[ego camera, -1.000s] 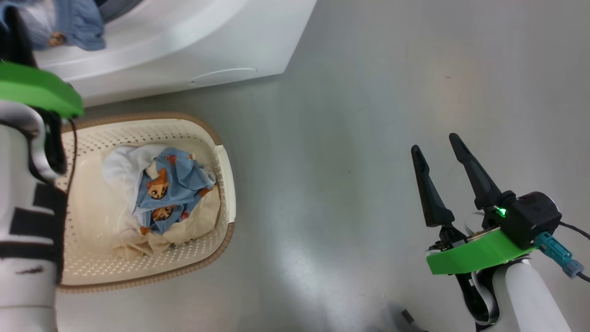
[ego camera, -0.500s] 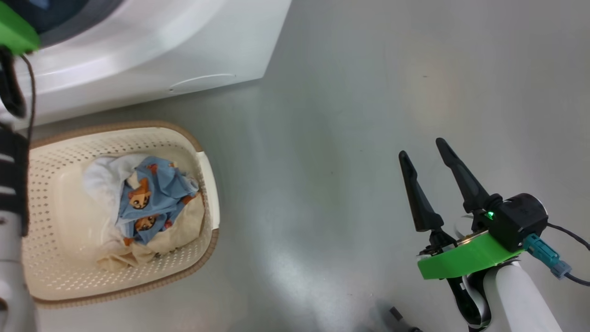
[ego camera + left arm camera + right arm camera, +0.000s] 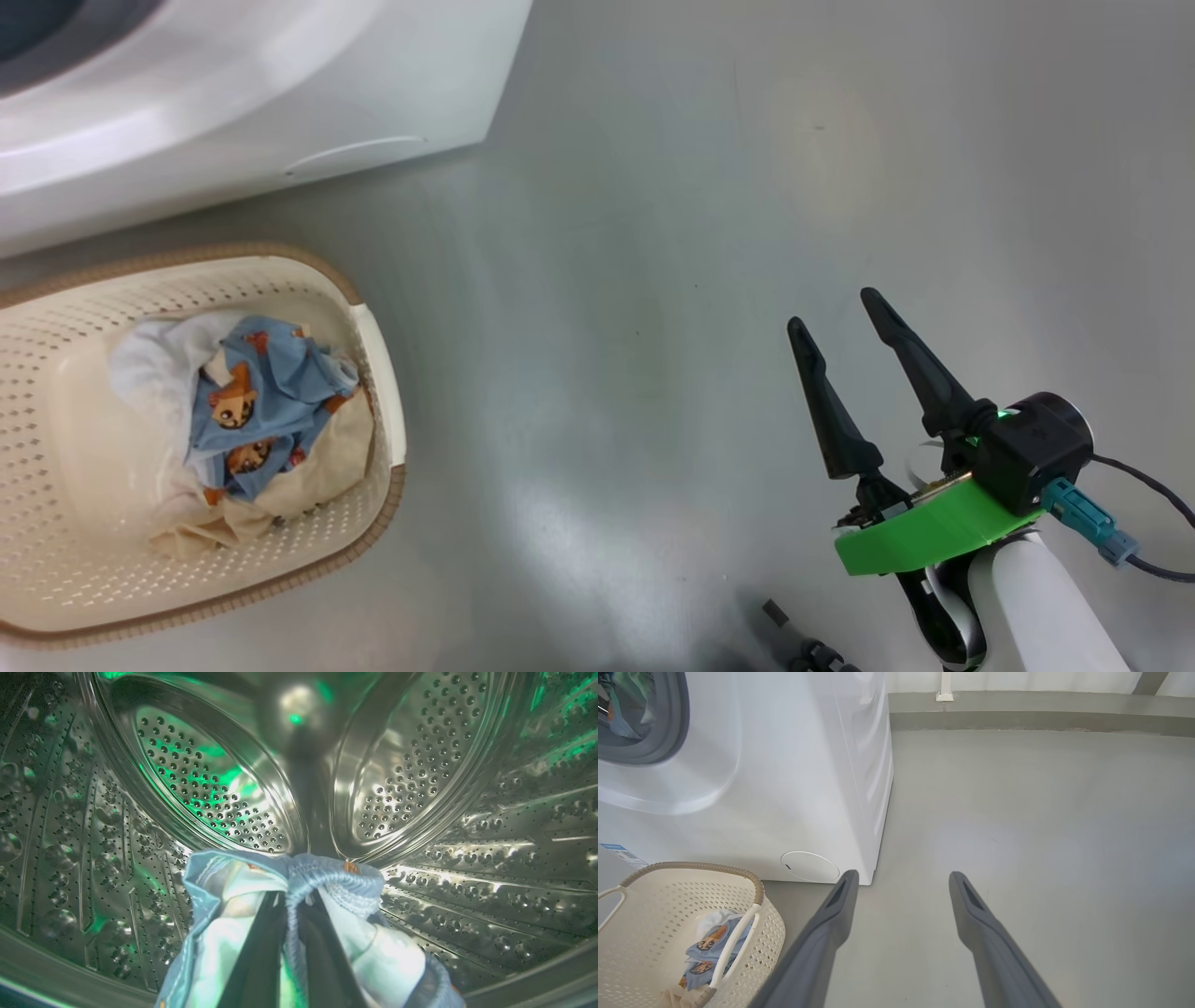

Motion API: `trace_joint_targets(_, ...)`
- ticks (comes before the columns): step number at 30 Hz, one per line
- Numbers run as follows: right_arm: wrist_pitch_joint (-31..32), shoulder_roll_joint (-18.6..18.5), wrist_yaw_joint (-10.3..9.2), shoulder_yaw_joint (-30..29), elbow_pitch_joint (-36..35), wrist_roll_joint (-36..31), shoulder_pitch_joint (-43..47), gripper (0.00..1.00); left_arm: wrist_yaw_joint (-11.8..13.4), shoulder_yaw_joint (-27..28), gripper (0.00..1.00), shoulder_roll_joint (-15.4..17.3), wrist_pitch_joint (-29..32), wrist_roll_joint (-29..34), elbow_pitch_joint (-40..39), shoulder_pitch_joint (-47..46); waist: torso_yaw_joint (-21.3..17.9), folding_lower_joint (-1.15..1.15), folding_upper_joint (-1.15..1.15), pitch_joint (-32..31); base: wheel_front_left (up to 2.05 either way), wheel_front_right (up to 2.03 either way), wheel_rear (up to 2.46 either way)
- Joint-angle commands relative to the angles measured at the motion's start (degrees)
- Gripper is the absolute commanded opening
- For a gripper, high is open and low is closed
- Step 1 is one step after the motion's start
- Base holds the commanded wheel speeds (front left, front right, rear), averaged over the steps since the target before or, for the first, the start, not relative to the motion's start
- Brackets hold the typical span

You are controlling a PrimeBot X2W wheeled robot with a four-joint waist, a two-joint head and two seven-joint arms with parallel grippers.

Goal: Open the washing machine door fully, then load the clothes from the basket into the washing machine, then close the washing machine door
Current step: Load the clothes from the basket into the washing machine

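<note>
Since a second back, left arm had carried the blue garment (image 3: 336,882) from the washing machine (image 3: 280,84) mouth into the steel drum (image 3: 210,793); head camera panned right. Noted left tool (image 3: 292,905) clamped tight on the garment's waistband. Noted right tool (image 3: 833,308) above the floor (image 3: 653,233), jaws wide, holding nothing. Other clothes (image 3: 261,401) lay in the basket (image 3: 378,327) near the machine.

Left wrist looks inside washing machine (image 3: 210,793); others share basket (image 3: 381,392).
</note>
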Motion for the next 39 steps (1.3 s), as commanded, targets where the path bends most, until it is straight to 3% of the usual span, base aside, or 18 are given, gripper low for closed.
trace_joint_targets(1,-0.3,-0.5,0.09,1.3,-1.1,0.6,1.2,1.0,0.5,0.8,0.0,3.3,-0.4,0.6,-0.8,-2.1,-0.5,0.0,0.0,0.9,0.0,0.0,0.0)
trace_joint_targets(24,-0.3,0.0,0.09,3.3,-1.8,0.7,0.5,1.0,2.7,6.1,0.0,5.6,-0.5,6.9,-16.7,-2.7,-3.1,0.0,0.0,5.3,0.0,0.0,0.0)
trace_joint_targets(39,-0.3,0.2,0.09,3.4,-1.0,0.8,1.1,1.0,0.9,3.2,0.0,5.6,0.7,9.0,3.4,-7.1,-3.0,0.0,0.0,3.4,0.0,0.0,0.0)
